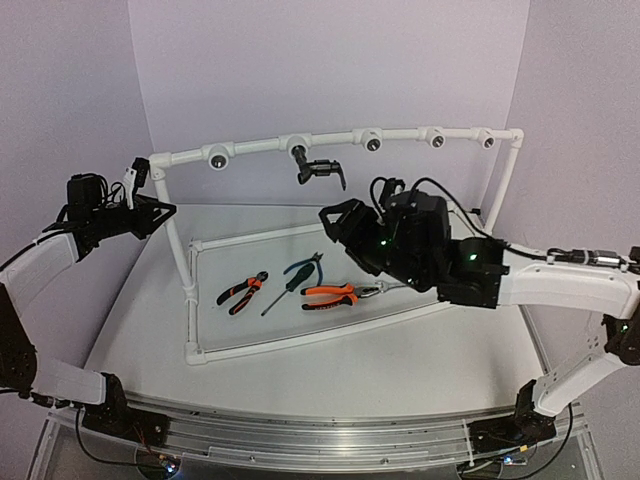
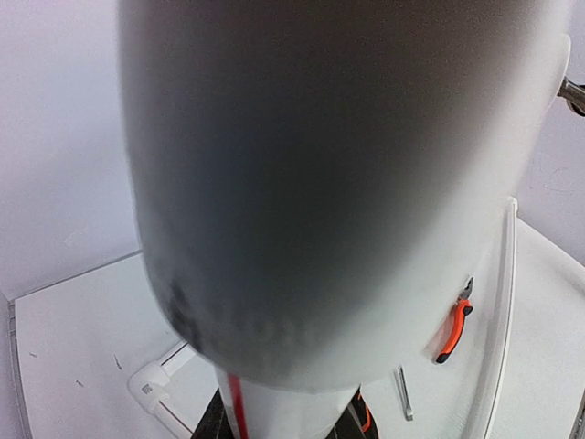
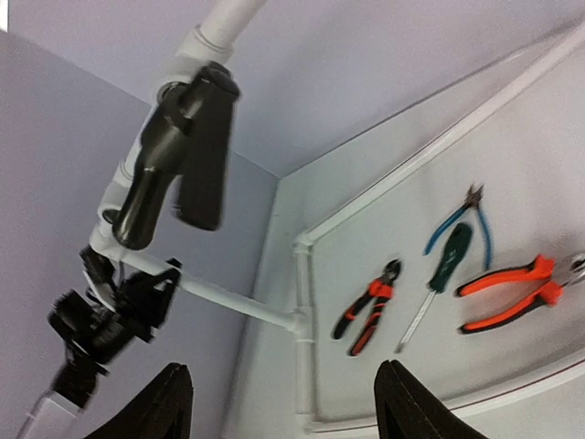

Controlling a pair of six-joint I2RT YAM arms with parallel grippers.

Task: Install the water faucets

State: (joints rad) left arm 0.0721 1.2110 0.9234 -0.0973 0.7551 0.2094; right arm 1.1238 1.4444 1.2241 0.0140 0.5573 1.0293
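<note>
Black water faucet (image 1: 322,171) is hanging from the white pipe frame (image 1: 260,146) at upper centre; right gripper (image 3: 283,377) is hovering below it, jaws spread, empty; left gripper (image 1: 155,210) is sitting at the frame's left post, jaw state indiscernible; an off-centre grasp could be flipping the lever or cross-threading the tap.

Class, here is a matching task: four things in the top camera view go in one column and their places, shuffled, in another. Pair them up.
Things
1. small black tap
2. green-handled screwdriver
3. short orange-and-black pliers
4. long orange-handled pliers

Places
A. leftmost tool on the white table
B. hanging from the raised white pipe rail
C. just left of the silver wrench on the table
D. lying between the two pairs of pliers

Pairs: 1-B, 2-D, 3-A, 4-C
</note>
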